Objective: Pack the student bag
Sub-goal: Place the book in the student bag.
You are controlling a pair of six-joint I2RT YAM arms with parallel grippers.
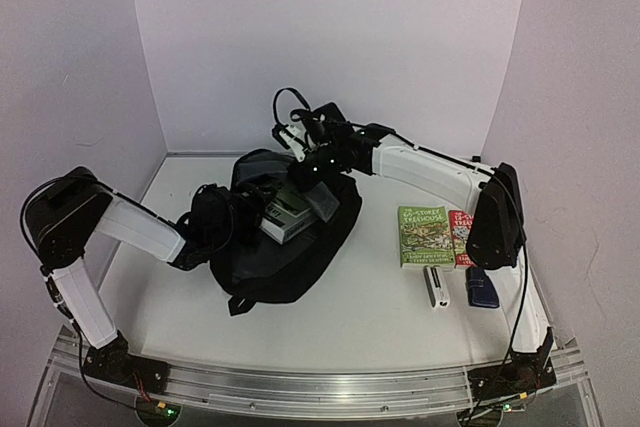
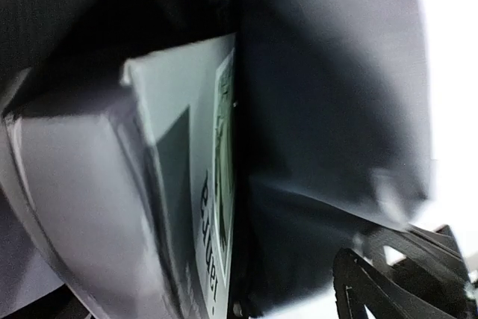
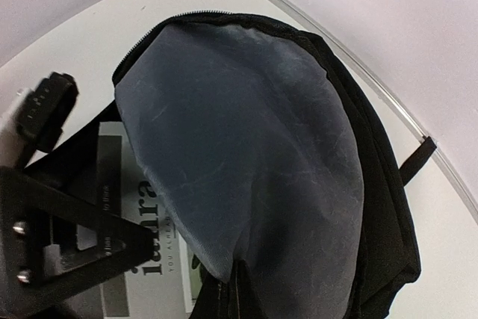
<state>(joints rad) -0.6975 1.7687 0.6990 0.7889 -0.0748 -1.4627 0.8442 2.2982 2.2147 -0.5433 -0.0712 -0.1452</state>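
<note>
The student bag (image 1: pixel 300 257) lies beneath both my grippers, its mouth open between them. My left gripper (image 1: pixel 250 215) sits at the mouth's left side and my right gripper (image 1: pixel 317 175) hangs over the grey lining flap (image 3: pixel 239 147). I cannot tell whether either pair is closed. The book (image 1: pixel 287 213) rests half inside, just below my right gripper, its long axis pointing into the bag. I judge the right arm nearer to push it in.

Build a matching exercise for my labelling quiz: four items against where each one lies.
Items: 1 green book; 2 red book; 3 dark-blue case; 4 pale-covered book.
Places: A in the student bag opening; B beside the white box, nearest the arm bases; C between the student bag and the red book; D beside the green book, away from the student bag.
Pairs: 1-C; 2-D; 3-B; 4-A.
</note>
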